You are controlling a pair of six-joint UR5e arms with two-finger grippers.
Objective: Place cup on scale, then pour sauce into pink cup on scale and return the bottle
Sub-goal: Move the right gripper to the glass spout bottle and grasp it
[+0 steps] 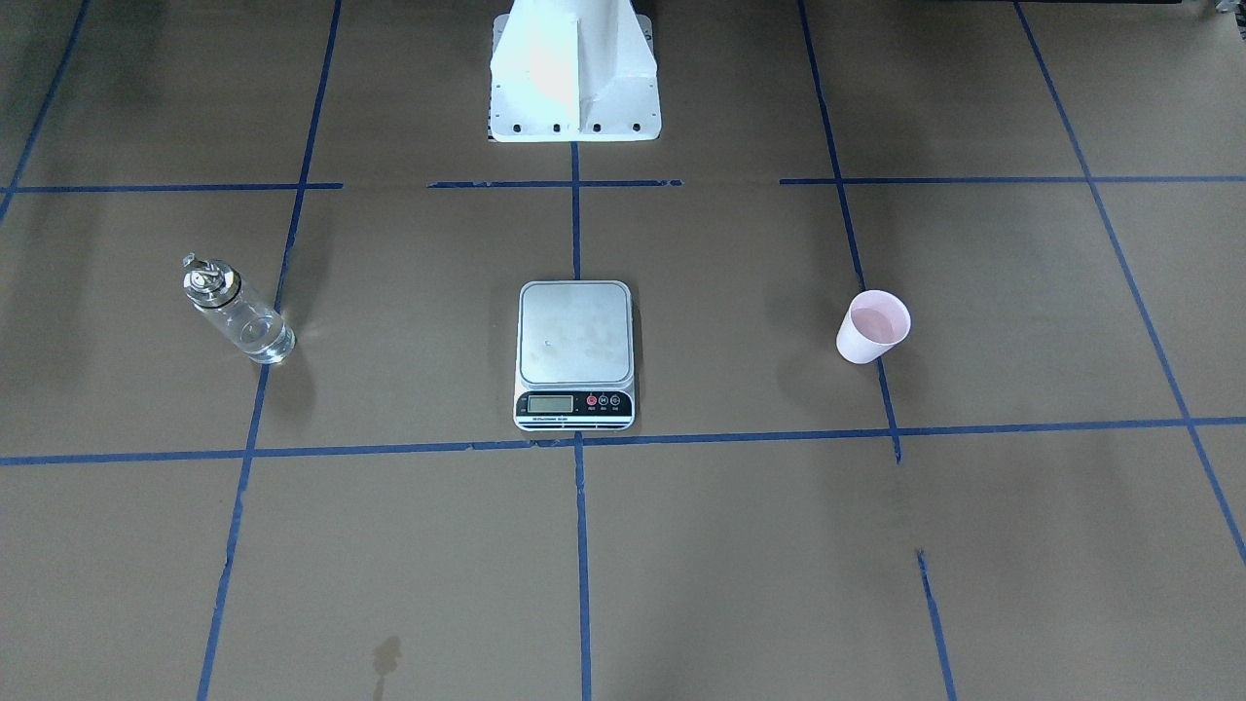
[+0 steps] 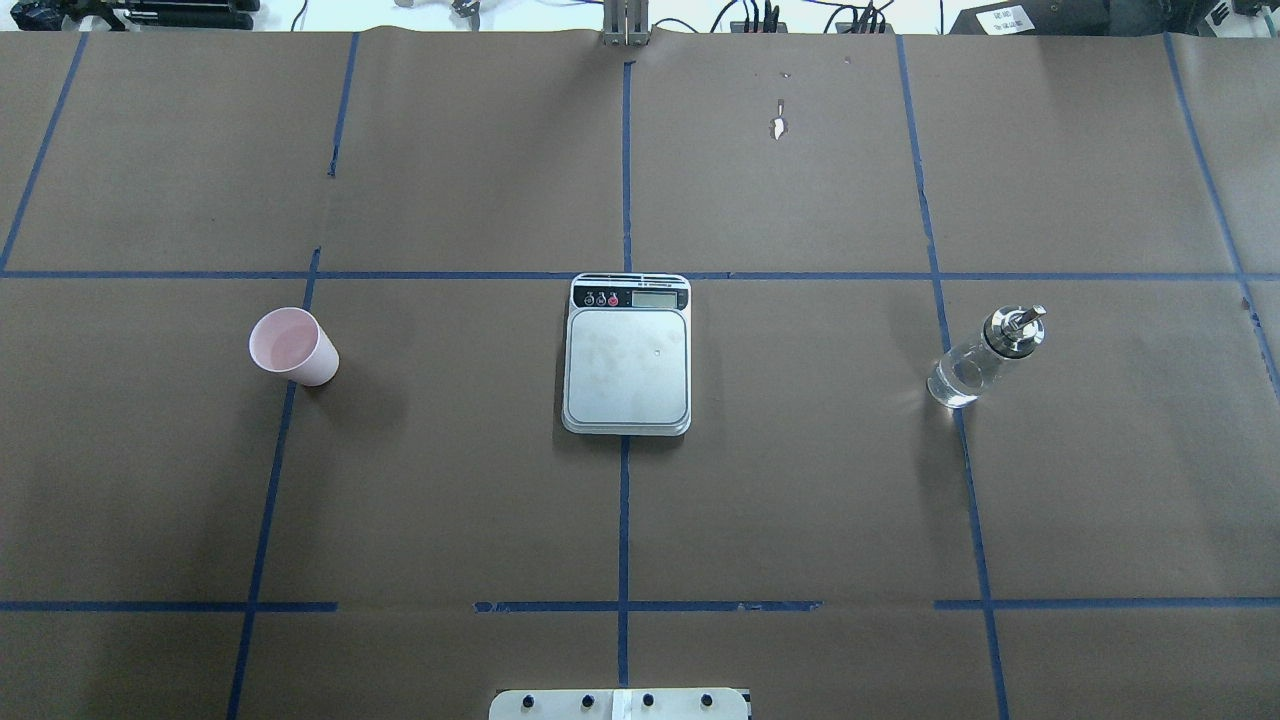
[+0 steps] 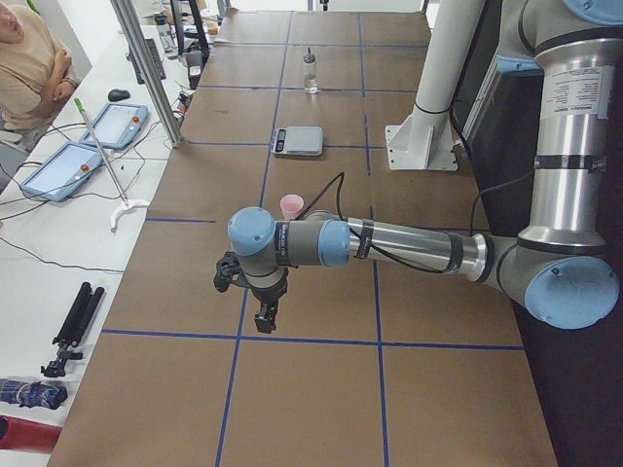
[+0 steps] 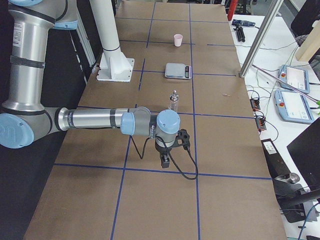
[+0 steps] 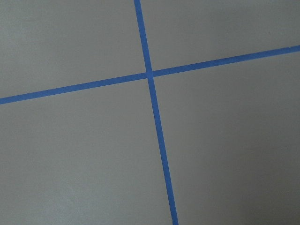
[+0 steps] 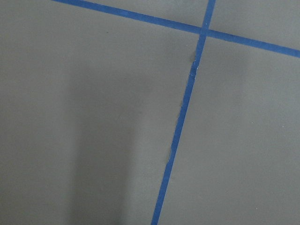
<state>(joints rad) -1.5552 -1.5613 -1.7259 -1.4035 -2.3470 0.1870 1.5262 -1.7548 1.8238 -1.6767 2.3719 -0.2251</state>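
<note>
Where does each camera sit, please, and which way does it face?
Front-facing: opposite the robot, facing its base, scale central.
Overhead: behind the robot, looking forward; cup left, bottle right.
Exterior left: table's end, left arm near.
Exterior right: other end, right arm near.
Wrists: down on taped table; no jaws visible.
Side views share the scale.

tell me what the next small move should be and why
Probably swing the left gripper over toward the cup: it stands upright on the table on that arm's side, apart from the scale, whose platform is bare. The bottle, on the scale's other side, can wait until the cup is on the scale.
</note>
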